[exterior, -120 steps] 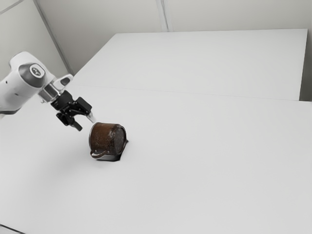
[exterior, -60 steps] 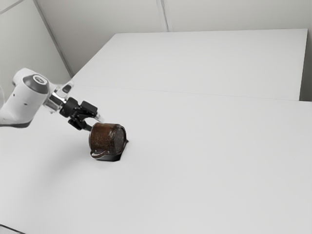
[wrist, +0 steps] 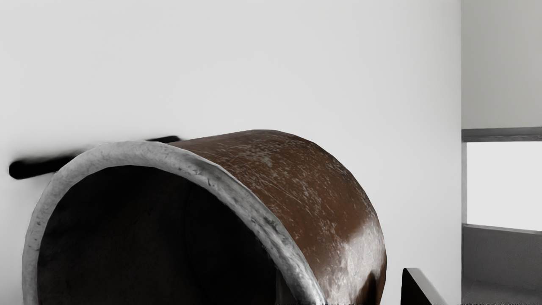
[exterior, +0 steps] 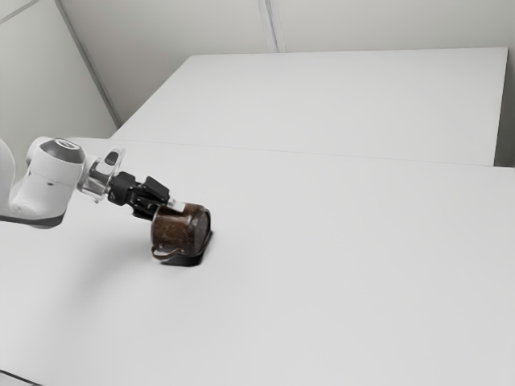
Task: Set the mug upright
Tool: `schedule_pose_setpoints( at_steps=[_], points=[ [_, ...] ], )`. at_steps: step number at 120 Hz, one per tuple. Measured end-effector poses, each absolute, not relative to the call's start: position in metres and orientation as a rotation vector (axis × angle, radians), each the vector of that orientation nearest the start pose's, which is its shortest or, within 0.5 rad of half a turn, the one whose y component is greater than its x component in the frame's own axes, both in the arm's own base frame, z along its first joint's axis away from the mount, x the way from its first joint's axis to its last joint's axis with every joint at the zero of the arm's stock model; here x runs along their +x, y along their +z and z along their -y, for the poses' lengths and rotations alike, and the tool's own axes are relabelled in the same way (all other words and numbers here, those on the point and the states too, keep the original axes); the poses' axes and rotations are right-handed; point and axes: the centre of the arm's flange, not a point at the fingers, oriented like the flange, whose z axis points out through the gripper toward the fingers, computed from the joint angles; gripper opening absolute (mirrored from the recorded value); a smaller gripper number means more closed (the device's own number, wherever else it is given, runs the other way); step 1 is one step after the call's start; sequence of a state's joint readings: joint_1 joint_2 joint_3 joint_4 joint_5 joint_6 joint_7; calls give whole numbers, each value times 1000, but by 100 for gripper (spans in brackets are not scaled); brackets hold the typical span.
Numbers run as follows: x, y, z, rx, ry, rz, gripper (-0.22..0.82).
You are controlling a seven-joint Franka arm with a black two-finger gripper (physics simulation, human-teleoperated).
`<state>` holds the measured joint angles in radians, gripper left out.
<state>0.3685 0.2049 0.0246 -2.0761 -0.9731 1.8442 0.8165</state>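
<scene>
Jaws apart at the tipped mug's [exterior: 180,232] 11 o'clock in the exterior view, the gripper [exterior: 166,211] should straddle the rim [wrist: 194,166] evenly before closing.

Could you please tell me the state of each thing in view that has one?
Mug: lying on its side, not yet upright, its mouth facing the arm.
Claw: open, at the mug's rim, one finger outside the mug with a gap to its wall.

The white table [exterior: 338,281] carried one brown mug [exterior: 179,232], lying on its side, mouth [wrist: 139,245] toward the exterior view's left.
</scene>
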Motion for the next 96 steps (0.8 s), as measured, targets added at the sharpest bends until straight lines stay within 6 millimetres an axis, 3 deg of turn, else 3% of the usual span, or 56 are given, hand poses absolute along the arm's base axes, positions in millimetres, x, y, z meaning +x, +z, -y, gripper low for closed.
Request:
schedule_pose_setpoints(
  at_steps=[19, 44, 65, 96],
  points=[
    [532, 332, -142, 2187, 206, -51, -4],
    [526, 348, -130, 2183, 245, -4, -14],
    [527, 392, -104, 2208, 304, 106, -16],
    [524, 466, -32, 2493, 231, 454, -17]
  ],
)
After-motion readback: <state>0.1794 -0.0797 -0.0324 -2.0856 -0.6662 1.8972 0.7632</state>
